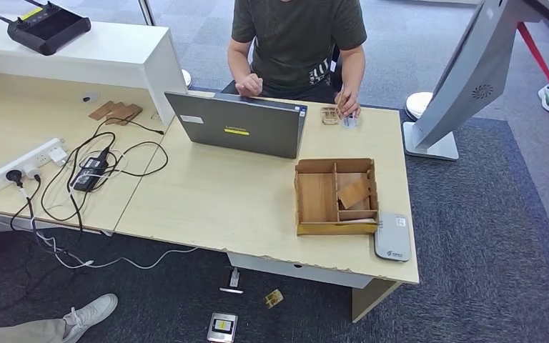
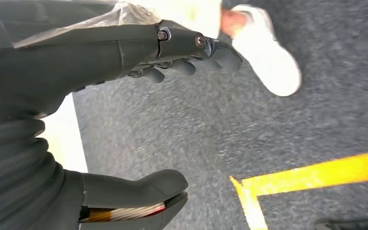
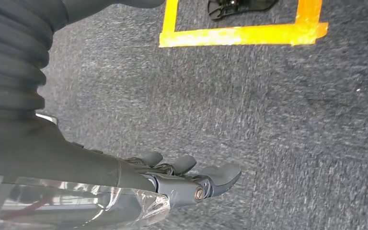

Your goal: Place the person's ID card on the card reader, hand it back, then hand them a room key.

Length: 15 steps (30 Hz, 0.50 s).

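Fingers: left hand (image 2: 139,115) and right hand (image 3: 124,187) hang over the carpet, fingers apart, holding nothing.
Near right: grey card reader (image 1: 392,237) at the worktop (image 1: 221,200) edge, touching the wooden tray (image 1: 336,196).
Far: ID card (image 1: 349,122) under the person's hand (image 1: 346,106), its long axis running front-back.
Judgement: the right hand seems nearer; reach far and forward.

Head view high over desk (image 1: 257,207); wrist views floorward, close.
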Motion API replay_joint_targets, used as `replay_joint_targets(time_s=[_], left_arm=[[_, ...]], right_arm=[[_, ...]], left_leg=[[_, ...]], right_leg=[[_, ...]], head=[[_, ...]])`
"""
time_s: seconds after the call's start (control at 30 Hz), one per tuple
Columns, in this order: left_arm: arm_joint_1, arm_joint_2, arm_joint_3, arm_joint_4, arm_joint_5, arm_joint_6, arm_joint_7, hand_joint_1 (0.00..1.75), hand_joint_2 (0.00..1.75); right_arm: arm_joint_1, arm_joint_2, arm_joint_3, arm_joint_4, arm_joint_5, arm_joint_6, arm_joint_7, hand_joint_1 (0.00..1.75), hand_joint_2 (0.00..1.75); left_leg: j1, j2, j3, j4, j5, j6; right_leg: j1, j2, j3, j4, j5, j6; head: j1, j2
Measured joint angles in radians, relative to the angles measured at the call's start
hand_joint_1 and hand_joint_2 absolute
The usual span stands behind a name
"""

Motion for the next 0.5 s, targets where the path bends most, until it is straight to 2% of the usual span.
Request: replay_joint_targets(time_s=[0.07,0.17,0.27,0.3,0.4,0.5], left_arm=[[0.002,0.011,0.001,0.000,0.005,-0.031,-0.003,0.00,1.75],[0.001,0.026,0.001,0.000,0.003,-0.095,-0.054,0.00,1.75],[-0.002,0.038,0.001,0.000,0.001,-0.140,-0.092,0.00,1.75],[-0.004,0.041,0.001,0.000,0.002,-0.147,-0.097,0.00,1.75],[-0.006,0.046,0.001,0.000,0.010,-0.163,-0.093,0.00,1.75],[-0.006,0.040,0.002,0.000,0.016,-0.164,-0.066,0.00,1.75]], right_arm=[[0.004,0.002,0.000,0.000,-0.005,0.017,-0.007,0.00,1.75],[0.017,0.016,0.000,0.001,-0.022,0.056,-0.040,0.00,1.75],[0.031,0.036,0.000,0.001,-0.038,0.104,-0.067,0.00,0.44],[0.034,0.042,0.000,0.002,-0.040,0.113,-0.070,0.00,0.44],[0.039,0.058,0.000,0.004,-0.040,0.123,-0.065,0.00,1.75],[0.040,0.070,0.000,0.006,-0.039,0.104,-0.041,0.00,1.75]], left_leg=[[0.000,0.000,0.000,0.000,0.000,0.000],[0.001,0.000,0.000,0.000,0.000,0.000],[0.001,0.000,0.000,0.000,0.000,0.000],[0.001,0.000,0.000,0.000,0.000,0.000],[0.001,0.000,0.000,0.000,0.000,0.000],[0.001,0.000,0.000,0.000,0.000,0.000]], right_leg=[[0.000,0.000,0.000,0.000,0.000,0.000],[0.001,0.000,0.000,0.000,0.000,0.000],[0.001,0.000,0.000,0.000,0.000,-0.001],[0.001,0.000,0.000,0.000,0.000,-0.001],[0.001,0.000,0.000,0.000,0.000,-0.001],[0.001,0.000,0.000,0.000,0.000,-0.001]], head=[[0.000,0.000],[0.000,0.000],[0.000,0.000],[0.000,0.000],[0.000,0.000],[0.000,0.000]])
